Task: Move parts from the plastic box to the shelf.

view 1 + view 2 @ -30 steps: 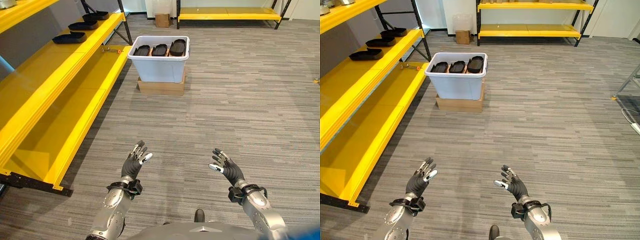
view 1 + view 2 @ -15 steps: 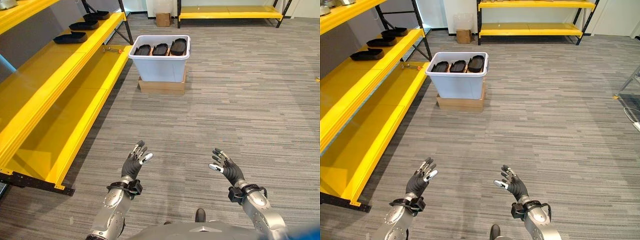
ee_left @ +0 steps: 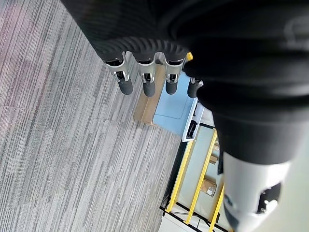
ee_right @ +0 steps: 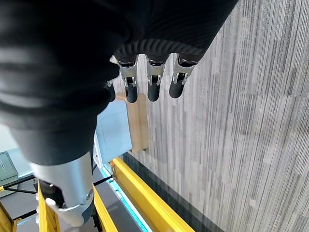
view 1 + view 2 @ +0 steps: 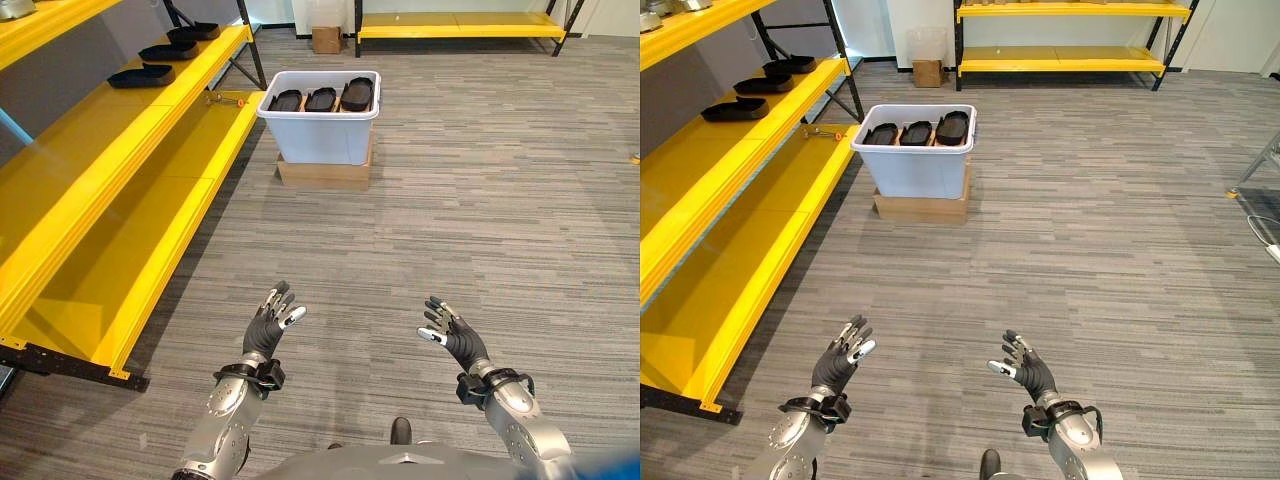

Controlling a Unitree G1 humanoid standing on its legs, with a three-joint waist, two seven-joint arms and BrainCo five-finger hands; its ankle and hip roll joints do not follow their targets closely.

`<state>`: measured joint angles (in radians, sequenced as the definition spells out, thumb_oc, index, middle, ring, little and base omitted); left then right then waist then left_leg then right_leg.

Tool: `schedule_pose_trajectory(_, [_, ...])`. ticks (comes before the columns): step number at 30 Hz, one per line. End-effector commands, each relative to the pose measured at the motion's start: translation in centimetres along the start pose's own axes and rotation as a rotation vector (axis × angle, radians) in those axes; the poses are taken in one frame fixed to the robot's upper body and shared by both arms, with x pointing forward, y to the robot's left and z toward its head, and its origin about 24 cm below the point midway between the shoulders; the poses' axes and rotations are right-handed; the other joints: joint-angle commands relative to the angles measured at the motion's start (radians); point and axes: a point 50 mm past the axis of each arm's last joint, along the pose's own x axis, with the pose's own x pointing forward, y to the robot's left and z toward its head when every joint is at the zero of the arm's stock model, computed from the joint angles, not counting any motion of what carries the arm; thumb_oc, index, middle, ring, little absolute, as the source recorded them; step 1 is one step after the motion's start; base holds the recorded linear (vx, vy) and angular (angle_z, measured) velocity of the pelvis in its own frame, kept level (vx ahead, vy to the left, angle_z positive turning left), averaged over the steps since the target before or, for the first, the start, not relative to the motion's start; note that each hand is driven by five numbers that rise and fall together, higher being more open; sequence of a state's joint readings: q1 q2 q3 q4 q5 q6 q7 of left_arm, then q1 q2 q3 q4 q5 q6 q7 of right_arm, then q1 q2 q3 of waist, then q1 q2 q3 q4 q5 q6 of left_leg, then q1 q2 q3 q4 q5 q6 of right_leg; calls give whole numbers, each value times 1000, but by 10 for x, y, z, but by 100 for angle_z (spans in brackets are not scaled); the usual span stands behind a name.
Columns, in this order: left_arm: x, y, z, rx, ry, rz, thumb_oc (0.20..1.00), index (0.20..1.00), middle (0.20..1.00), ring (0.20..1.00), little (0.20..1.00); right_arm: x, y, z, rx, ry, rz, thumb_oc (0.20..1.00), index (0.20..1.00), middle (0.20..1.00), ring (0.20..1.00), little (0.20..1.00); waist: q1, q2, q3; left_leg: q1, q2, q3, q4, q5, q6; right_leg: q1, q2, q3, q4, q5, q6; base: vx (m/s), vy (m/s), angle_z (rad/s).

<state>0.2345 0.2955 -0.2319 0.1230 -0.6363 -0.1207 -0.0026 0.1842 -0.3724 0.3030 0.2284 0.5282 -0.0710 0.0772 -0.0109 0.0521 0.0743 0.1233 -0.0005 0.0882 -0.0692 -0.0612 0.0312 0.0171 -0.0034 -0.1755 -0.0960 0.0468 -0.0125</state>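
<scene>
A pale plastic box (image 5: 318, 125) stands on a flat cardboard base (image 5: 322, 174) far ahead on the grey carpet. Three black parts (image 5: 321, 98) lie side by side in it. More black parts (image 5: 141, 75) rest on the yellow shelf (image 5: 150, 110) along the left. My left hand (image 5: 268, 324) and right hand (image 5: 452, 335) hover well above the floor in front of me, both open with straight fingers and holding nothing. The box (image 3: 175, 103) shows past the left hand's fingers (image 3: 146, 82), and the box (image 4: 114, 126) past the right hand's fingers (image 4: 152, 84).
The yellow shelf's lower level (image 5: 130, 240) runs along the left, its front corner (image 5: 115, 375) near my left arm. Another yellow rack (image 5: 1070, 60) stands at the far wall, with a small cardboard carton (image 5: 926, 72) beside it. Carpet lies open between me and the box.
The view has shifted very slightly between the earliest frame and now. Both hands keep the same open pose.
</scene>
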Motion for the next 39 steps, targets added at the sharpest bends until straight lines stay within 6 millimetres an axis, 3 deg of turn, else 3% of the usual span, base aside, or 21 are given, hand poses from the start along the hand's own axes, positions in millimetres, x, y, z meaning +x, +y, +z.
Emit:
schedule_pose_trajectory(1, [3,7,17,66,-77,-13,1000,1000,1000,1000,1000,11,13,14,24,-74,63,1000,1000,1000,1000,1000,-4,-67,-42,-40,73,7,9,22,-60,75,-119,30,9,-51,124,-7,45,-1])
schedule_pose_trajectory(5, [6,5,20,66,-89,-23,1000,1000,1000,1000,1000,14,15,17,0,-79,63,1000,1000,1000,1000,1000,0,-71,-38,-58,60,-5,41,1,-49,76,-132,29,12,-46,129,-8,71,-1])
schedule_pose_trajectory(9, [10,2,27,80,-108,-43,1000,1000,1000,1000,1000,19,17,25,-36,-102,79,1000,1000,1000,1000,1000,3,-61,-28,-83,29,-23,75,-21,-19,35,-171,33,105,-59,143,-20,162,5])
schedule_pose_trajectory(12, [13,-1,31,108,-118,-63,1000,1000,1000,1000,1000,19,21,23,10,-101,92,1000,1000,1000,1000,1000,-6,-49,-12,-91,-10,-53,84,-34,16,-36,-215,47,257,-52,165,-2,257,9])
schedule_pose_trajectory(15, [13,-2,31,136,-110,-73,1000,1000,1000,1000,1000,16,23,16,53,-80,93,1000,1000,1000,1000,1000,-24,-46,13,-65,-65,-70,77,-38,58,-151,-265,121,482,102,166,16,285,25])
schedule_pose_trajectory(17, [15,-3,33,149,-118,-76,1000,1000,1000,1000,1000,15,24,15,56,-82,95,1000,1000,1000,1000,1000,-33,-38,44,-48,-82,-79,77,-40,75,-227,-270,150,603,188,160,-13,250,40])
schedule_pose_trajectory(19, [16,-3,33,169,-115,-77,1000,1000,1000,1000,1000,15,23,17,46,-90,93,1000,1000,1000,1000,1000,-48,-18,65,-41,-76,-84,76,-44,83,-302,-207,137,676,107,142,30,170,29])
schedule_pose_trajectory(20, [16,-2,29,172,-100,-76,1000,1000,1000,1000,1000,15,22,16,54,-89,92,1000,1000,1000,1000,1000,-61,-17,66,-25,-80,-86,69,-49,83,-329,-143,132,667,40,131,153,75,-2])
schedule_pose_trajectory(21, [16,-2,29,184,-98,-77,1000,1000,1000,1000,1000,15,21,15,70,-85,93,1000,1000,1000,1000,1000,-72,-21,63,-10,-87,-85,57,-53,82,-360,-79,115,593,5,125,201,18,-8])
schedule_pose_trajectory(22, [15,-1,29,186,-98,-76,1000,1000,1000,1000,1000,15,21,15,80,-83,93,1000,1000,1000,1000,1000,-68,-31,55,0,-102,-81,40,-56,82,-366,-66,84,493,14,127,234,-10,-22])
schedule_pose_trajectory(24, [15,1,29,196,-93,-73,1000,1000,1000,1000,1000,15,19,14,77,-79,83,1000,1000,1000,1000,1000,-73,-42,50,38,-108,-93,10,-66,70,-340,-60,6,255,55,132,272,-66,-26])
schedule_pose_trajectory(26, [17,0,30,199,-98,-75,1000,1000,1000,1000,1000,18,21,18,70,-91,82,1000,1000,1000,1000,1000,-85,-54,42,74,-103,-95,-6,-79,51,-357,-43,-26,123,90,148,324,-97,9])
schedule_pose_trajectory(29, [18,-4,25,191,-85,-94,1000,1000,1000,1000,1000,13,21,15,86,-84,90,1000,1000,1000,1000,1000,-102,-69,5,122,-76,-109,27,-132,29,-288,-10,37,101,89,120,414,-137,24])
schedule_pose_trajectory(31, [18,-9,25,188,-92,-112,1000,1000,1000,1000,1000,11,16,17,94,-93,74,1000,1000,1000,1000,1000,-105,-60,-23,125,-55,-118,69,-142,14,-260,8,24,99,86,106,512,-187,43])
schedule_pose_trajectory(33, [18,-9,26,187,-99,-109,1000,1000,1000,1000,1000,10,10,20,83,-106,61,1000,1000,1000,1000,1000,-105,-46,-48,110,-17,-113,178,-85,-33,-217,45,20,109,52,78,490,-196,50])
schedule_pose_trajectory(34, [18,-9,26,187,-99,-109,1000,1000,1000,1000,1000,9,10,20,83,-106,61,1000,1000,1000,1000,1000,-105,-45,-48,109,-17,-114,180,-86,-33,-217,46,19,109,51,78,245,-97,36])
schedule_pose_trajectory(35, [18,-9,25,188,-98,-108,1000,1000,1000,1000,1000,10,7,22,81,-112,48,1000,1000,1000,1000,1000,-103,-43,-47,87,-10,-112,245,-39,-56,-193,56,23,102,39,66,95,-43,20])
schedule_pose_trajectory(36, [18,-9,25,188,-98,-108,1000,1000,1000,1000,1000,10,7,22,81,-112,48,1000,1000,1000,1000,1000,-103,-43,-47,86,-9,-112,248,-41,-56,-193,57,22,102,40,65,196,-98,3])
schedule_pose_trajectory(39, [18,-8,28,169,-110,-93,1000,1000,1000,1000,1000,9,2,25,75,-125,30,1000,1000,1000,1000,1000,-86,-63,-24,-65,2,-118,588,128,-123,-113,66,36,84,-4,24,244,-156,-9])
